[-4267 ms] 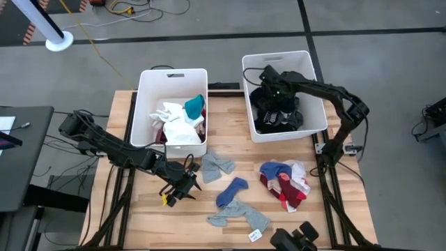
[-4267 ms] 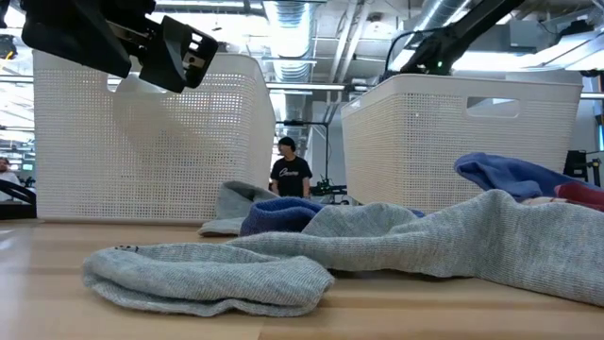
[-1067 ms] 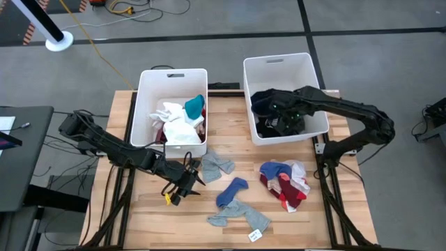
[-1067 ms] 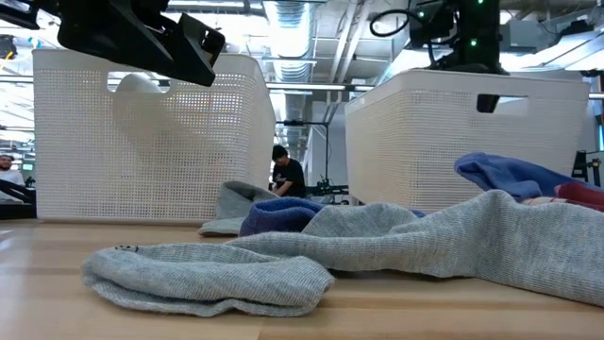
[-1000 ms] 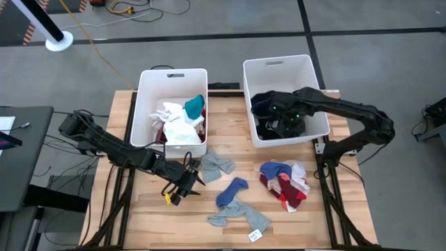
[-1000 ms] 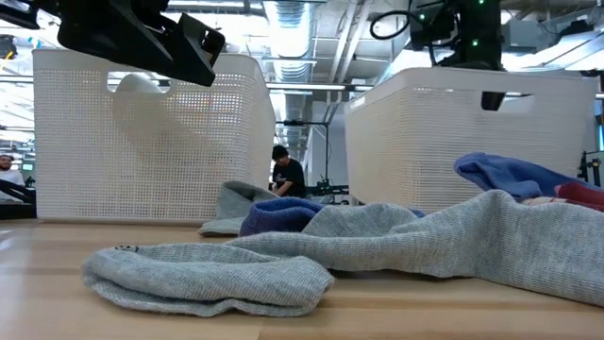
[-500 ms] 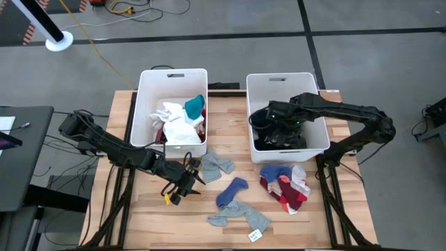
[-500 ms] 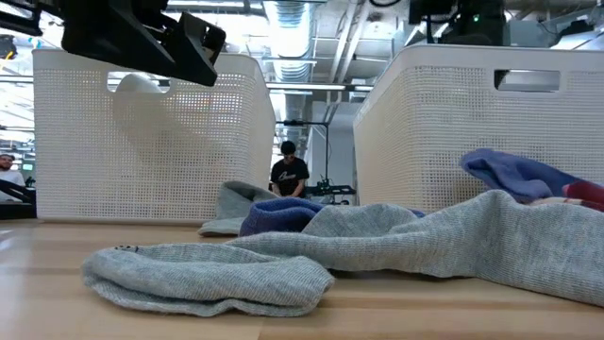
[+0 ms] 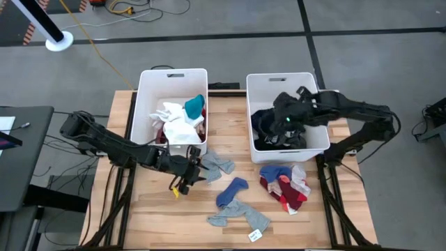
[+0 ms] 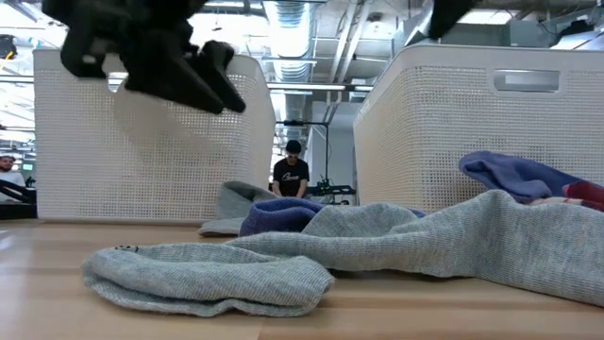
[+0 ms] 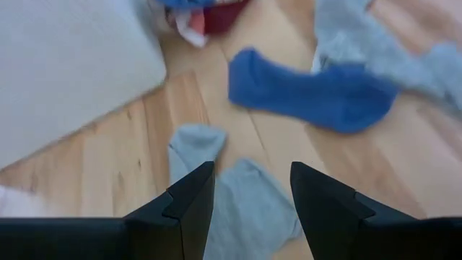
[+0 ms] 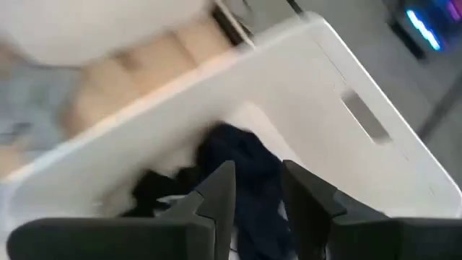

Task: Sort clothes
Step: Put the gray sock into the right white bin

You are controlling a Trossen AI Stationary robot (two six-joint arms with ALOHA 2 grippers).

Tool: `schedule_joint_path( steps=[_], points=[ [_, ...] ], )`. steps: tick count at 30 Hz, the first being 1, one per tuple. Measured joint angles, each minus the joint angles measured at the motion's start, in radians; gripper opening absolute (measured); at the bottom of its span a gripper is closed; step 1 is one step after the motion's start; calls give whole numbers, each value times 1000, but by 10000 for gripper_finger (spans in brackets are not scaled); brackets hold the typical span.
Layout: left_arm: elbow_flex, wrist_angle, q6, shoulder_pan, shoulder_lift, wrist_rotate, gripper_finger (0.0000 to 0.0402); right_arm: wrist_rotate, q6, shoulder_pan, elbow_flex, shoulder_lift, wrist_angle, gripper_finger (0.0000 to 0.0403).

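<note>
- Left end effector (image 9: 184,176) sits low over the wooden worktop (image 9: 139,209), just in front of the left white bin (image 9: 143,104). Fingers (image 11: 191,206) stand apart with nothing between them: released, empty.
- Directly past those fingers lies a folded grey sock (image 9: 217,164), flat on the worktop, near the left bin's front corner. Left end effector is close beside it, not touching it as far as the high view shows.
- Blue sock (image 9: 231,190) lies in the middle of the worktop; a second grey sock with a paper tag (image 9: 240,215) lies just in front of it, toward the near edge.
- Pile of blue, red, white and pink clothes (image 9: 284,184) lies on the worktop in front of the right white bin (image 9: 265,87).
- Left bin holds white, teal and maroon clothes (image 9: 180,118).
- Right end effector (image 9: 284,111) is over the right bin's interior, above dark clothes (image 9: 268,132) heaped in it. Fingers (image 12: 216,198) parted, dark cloth between them: held.
- Low view: a person (image 10: 291,175) in dark clothing stands in the room beyond the worktop, seen between the two bins.
</note>
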Motion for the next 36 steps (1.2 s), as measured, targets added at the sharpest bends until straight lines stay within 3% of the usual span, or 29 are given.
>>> schedule_joint_path(
  steps=[5,10,16,26,31,36],
  points=[
    [8,10,76,13,117,-7,178,9,-52,201,19,0,98,127],
    [71,15,153,-10,237,-166,178,20,-53,372,19,3,166,127],
    [157,-42,194,-16,328,-178,178,45,-52,528,-11,10,266,127],
    [293,-268,109,-12,454,-39,178,67,-52,632,-13,133,284,127],
    [325,-325,58,9,493,43,178,67,-52,648,-13,199,283,127],
    [326,-349,39,15,494,63,159,66,-44,666,-14,235,285,127]
  ],
)
